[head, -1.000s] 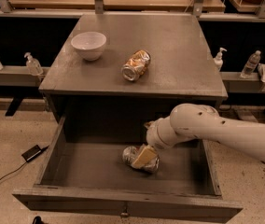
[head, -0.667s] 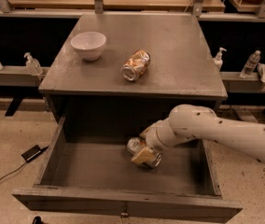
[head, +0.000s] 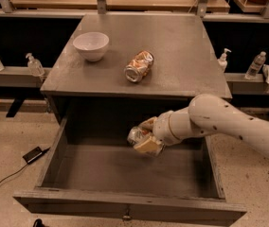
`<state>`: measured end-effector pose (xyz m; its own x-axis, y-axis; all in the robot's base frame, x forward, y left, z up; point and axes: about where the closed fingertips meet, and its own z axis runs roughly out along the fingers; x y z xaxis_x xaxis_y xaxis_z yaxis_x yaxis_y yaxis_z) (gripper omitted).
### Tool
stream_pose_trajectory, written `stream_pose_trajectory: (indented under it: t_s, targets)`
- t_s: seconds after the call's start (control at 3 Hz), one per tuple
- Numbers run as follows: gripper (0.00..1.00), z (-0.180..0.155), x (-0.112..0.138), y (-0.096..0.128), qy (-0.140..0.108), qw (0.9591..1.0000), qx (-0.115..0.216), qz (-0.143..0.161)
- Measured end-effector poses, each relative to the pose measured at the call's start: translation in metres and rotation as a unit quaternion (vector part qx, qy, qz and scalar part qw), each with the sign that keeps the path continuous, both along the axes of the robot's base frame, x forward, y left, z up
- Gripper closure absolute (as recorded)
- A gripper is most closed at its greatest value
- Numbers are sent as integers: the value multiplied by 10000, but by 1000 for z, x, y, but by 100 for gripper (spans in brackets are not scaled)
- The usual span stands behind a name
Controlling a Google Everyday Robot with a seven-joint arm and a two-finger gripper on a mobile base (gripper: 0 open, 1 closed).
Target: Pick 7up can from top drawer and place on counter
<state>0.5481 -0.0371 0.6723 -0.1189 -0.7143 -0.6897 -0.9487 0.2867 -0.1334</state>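
Note:
My gripper (head: 144, 140) is shut on the 7up can (head: 135, 135), a small dented silvery can, and holds it above the floor of the open top drawer (head: 125, 174), near its back middle. The can's green side is mostly hidden by my fingers (head: 147, 147). My white arm reaches in from the right. The dark-grey counter (head: 182, 46) lies above and behind the drawer.
On the counter a white bowl (head: 91, 45) stands at the left and an orange-gold dented can (head: 138, 66) lies near the middle. Small bottles (head: 256, 65) stand on ledges at both sides. A dark device with a cable (head: 32, 154) lies on the floor at left.
My gripper has lifted the 7up can off the drawer floor and moved it up, toward the drawer's back.

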Motion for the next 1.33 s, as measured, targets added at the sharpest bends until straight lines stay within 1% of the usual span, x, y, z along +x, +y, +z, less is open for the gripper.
stream_pose_trajectory:
  t_s: [0.33,0.67,1.0,1.33]
  targets:
    - [100,86,-9,-4,-798,9956,295,383]
    - [100,170,-34,-17,-1563,9843,141,807]
    - [100,227,-44,-33,-1980,9760,65,900]
    - [100,261,-22,-54,-2200,9734,-15,647]
